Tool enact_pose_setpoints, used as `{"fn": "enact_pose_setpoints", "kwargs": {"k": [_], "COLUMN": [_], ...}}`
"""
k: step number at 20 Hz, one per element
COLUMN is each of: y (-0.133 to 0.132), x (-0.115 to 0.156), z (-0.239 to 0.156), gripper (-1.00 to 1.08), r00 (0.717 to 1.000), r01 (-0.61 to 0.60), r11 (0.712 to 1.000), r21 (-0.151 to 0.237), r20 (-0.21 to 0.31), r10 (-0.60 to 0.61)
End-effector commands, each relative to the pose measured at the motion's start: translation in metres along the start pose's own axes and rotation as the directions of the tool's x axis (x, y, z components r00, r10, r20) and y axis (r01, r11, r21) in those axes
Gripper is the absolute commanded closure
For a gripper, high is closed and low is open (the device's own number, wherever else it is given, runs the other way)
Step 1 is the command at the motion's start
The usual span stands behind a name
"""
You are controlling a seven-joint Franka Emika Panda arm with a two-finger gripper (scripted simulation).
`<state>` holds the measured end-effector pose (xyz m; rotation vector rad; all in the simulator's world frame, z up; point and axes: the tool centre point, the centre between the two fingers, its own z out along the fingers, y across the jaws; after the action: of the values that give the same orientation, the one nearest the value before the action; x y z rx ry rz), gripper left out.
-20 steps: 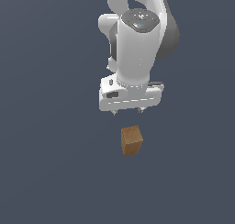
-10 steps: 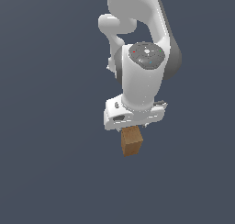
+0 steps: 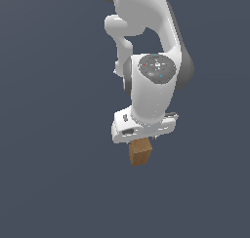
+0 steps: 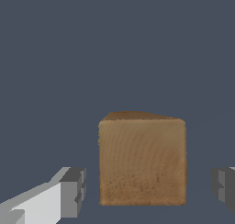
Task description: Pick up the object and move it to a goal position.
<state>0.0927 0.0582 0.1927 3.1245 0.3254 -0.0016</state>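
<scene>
Wrist view: small brown wood-textured block (image 4: 142,159) between spread grey fingertips (image 4: 73,192) of white gripper (image 4: 149,191), untouched. Likely rigid, light (plain flat sides suit pinch); grasp opposite faces.

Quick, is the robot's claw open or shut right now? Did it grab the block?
Gripper: open, its fingers on either side of the wooden block with gaps showing, so nothing grabbed yet.
</scene>
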Motion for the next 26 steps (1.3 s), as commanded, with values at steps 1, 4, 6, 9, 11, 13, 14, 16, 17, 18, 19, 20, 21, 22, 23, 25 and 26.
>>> {"fn": "enact_pose_setpoints", "kwargs": {"k": [1, 4, 6, 9, 11, 13, 14, 16, 17, 18, 19, 20, 21, 22, 23, 25, 26], "y": [0.0, 0.0, 0.0, 0.0, 0.0, 0.0, 0.0, 0.0, 0.0, 0.0, 0.0, 0.0, 0.0, 0.0, 0.0, 0.0, 0.0], "x": [0.0, 0.0, 0.0, 0.0, -0.001, 0.0, 0.0, 0.001, 0.001, 0.001, 0.001, 0.001, 0.001, 0.001, 0.001, 0.001, 0.001], "z": [0.003, 0.013, 0.023, 0.039, 0.046, 0.05, 0.051, 0.051, 0.05, 0.05, 0.05, 0.05, 0.05, 0.05, 0.05, 0.05, 0.05], "gripper": [-0.92, -0.92, -0.92, -0.92, -0.92, -0.92, -0.92, -0.92, -0.92, -0.92, 1.08, 1.08, 1.08, 1.08, 1.08, 1.08, 1.08], "r00": [1.0, 1.0, 1.0, 1.0, 1.0, 1.0, 1.0, 1.0, 1.0, 1.0, 1.0, 1.0, 1.0, 1.0, 1.0, 1.0, 1.0], "r01": [0.0, 0.0, 0.0, 0.001, 0.001, 0.001, 0.001, 0.001, 0.001, 0.001, 0.001, 0.001, 0.001, 0.001, 0.001, 0.001, 0.001], "r11": [1.0, 1.0, 1.0, 1.0, 1.0, 1.0, 1.0, 1.0, 1.0, 1.0, 1.0, 1.0, 1.0, 1.0, 1.0, 1.0, 1.0], "r21": [0.0, 0.0, 0.0, 0.0, 0.0, 0.0, 0.0, 0.0, 0.0, 0.0, 0.0, 0.0, 0.0, 0.0, 0.0, 0.0, 0.0], "r20": [0.0, 0.0, 0.0, -0.001, -0.001, -0.001, -0.001, -0.001, -0.001, -0.001, -0.001, -0.001, -0.001, -0.001, -0.001, -0.001, -0.001], "r10": [0.0, 0.0, 0.0, -0.001, -0.001, -0.001, -0.001, -0.001, -0.001, -0.001, -0.001, -0.001, -0.001, -0.001, -0.001, -0.001, -0.001]}}
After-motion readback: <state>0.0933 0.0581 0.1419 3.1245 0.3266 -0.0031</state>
